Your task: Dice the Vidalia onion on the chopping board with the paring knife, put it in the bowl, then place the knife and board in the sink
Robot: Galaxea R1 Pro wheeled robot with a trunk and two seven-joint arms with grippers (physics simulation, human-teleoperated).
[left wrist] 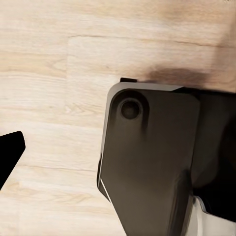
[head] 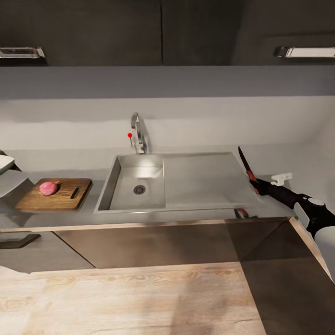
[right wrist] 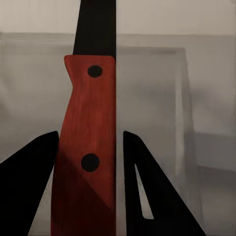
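At the head view's right edge, the right gripper holds the paring knife above the counter, just right of the sink's flat drainboard. The dark blade points up and away toward the wall; the reddish handle disappears into the black fingers. From the right wrist view, the knife stands between the two black fingers, its red handle showing two dark rivets, and the right gripper is clamped on that handle. The blade's tip is cut off by the frame there.

Left of the sink, the chopping board lies flat on the counter with its handle slot toward the basin. The pink Vidalia onion rests whole on the board, slightly left of its middle. The basin holds a round drain, with a faucet behind it.

A white shape, possibly the bowl, is cut off at the left edge beyond the board; too little shows to be sure.

The left wrist view looks down on light wooden floor and a dark rounded robot part. One black fingertip pokes in at the frame's side, so whether the left gripper is open or closed cannot be told.
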